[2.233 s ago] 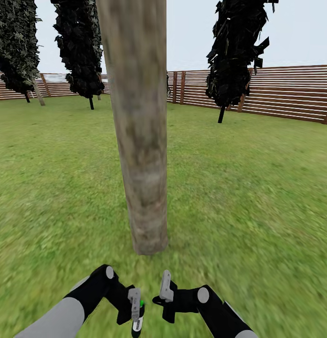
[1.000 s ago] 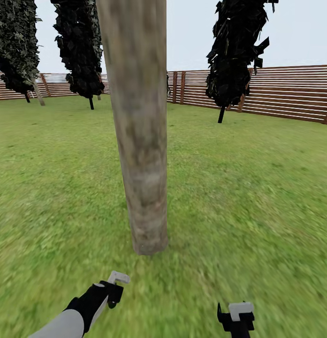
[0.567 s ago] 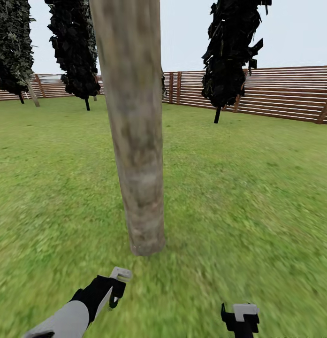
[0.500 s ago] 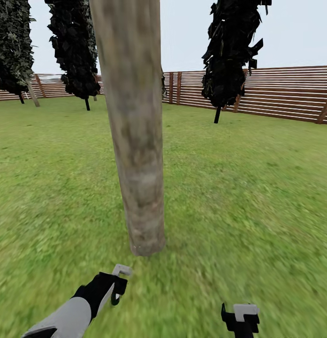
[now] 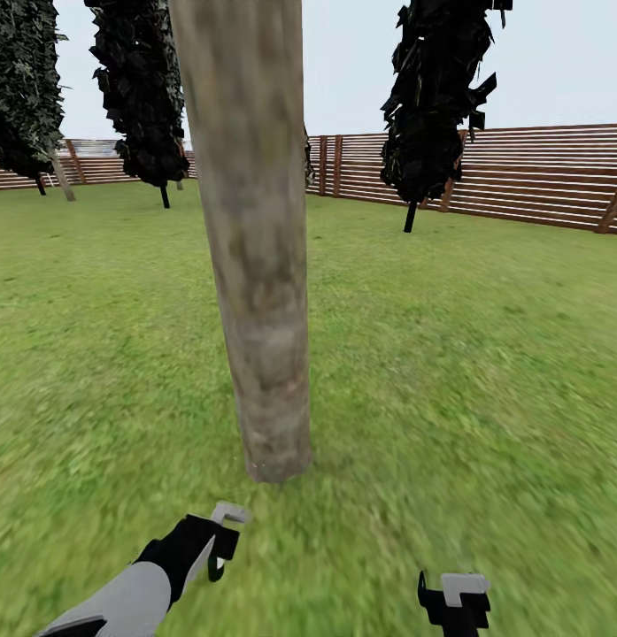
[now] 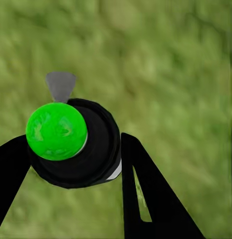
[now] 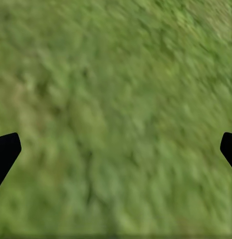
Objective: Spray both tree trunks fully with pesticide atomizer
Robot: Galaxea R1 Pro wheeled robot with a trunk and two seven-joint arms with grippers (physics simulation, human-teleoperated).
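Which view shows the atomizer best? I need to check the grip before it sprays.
The left wrist view: the pesticide atomizer, black with a green top here, sits between the left gripper jaws. The head view gives just a dark sliver of it at that gripper. The right wrist view looks at grass.

trunk (image 5: 259, 265): smooth matt bark, mottled grey-brown/beige. lawn (image 5: 485, 354): rough matt grass. fence (image 5: 538, 177): brown wood slats, matt. atomizer (image 6: 78, 149) between left gripper (image 6: 71, 164) fingers: black plastic-looking body, slight sheen; cap glossy green. gripper fingers matt black. right gripper (image 5: 456, 594): matt black, grey pad
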